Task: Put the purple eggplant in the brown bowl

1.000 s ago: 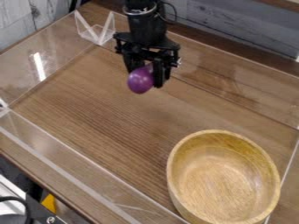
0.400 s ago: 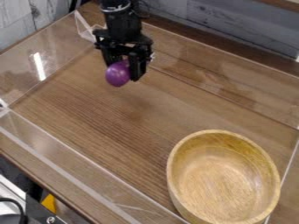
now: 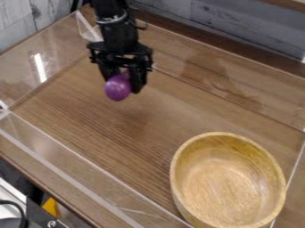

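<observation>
The purple eggplant (image 3: 117, 87) hangs between the fingers of my black gripper (image 3: 119, 82), above the wooden tabletop in the upper left of the camera view. The gripper points straight down and is shut on the eggplant, whose rounded end sticks out below the fingertips. The brown bowl (image 3: 181, 175) stands at the lower right, far from the gripper, with nothing inside it.
Clear acrylic walls (image 3: 48, 62) fence the wooden table (image 3: 167, 107) on the left, back and front. A grey plank wall runs behind. The table's front edge drops off at the lower left.
The gripper, still holding the eggplant, has shifted left across the table, away from the bowl, and slightly lower in the picture. The bowl has not moved.
</observation>
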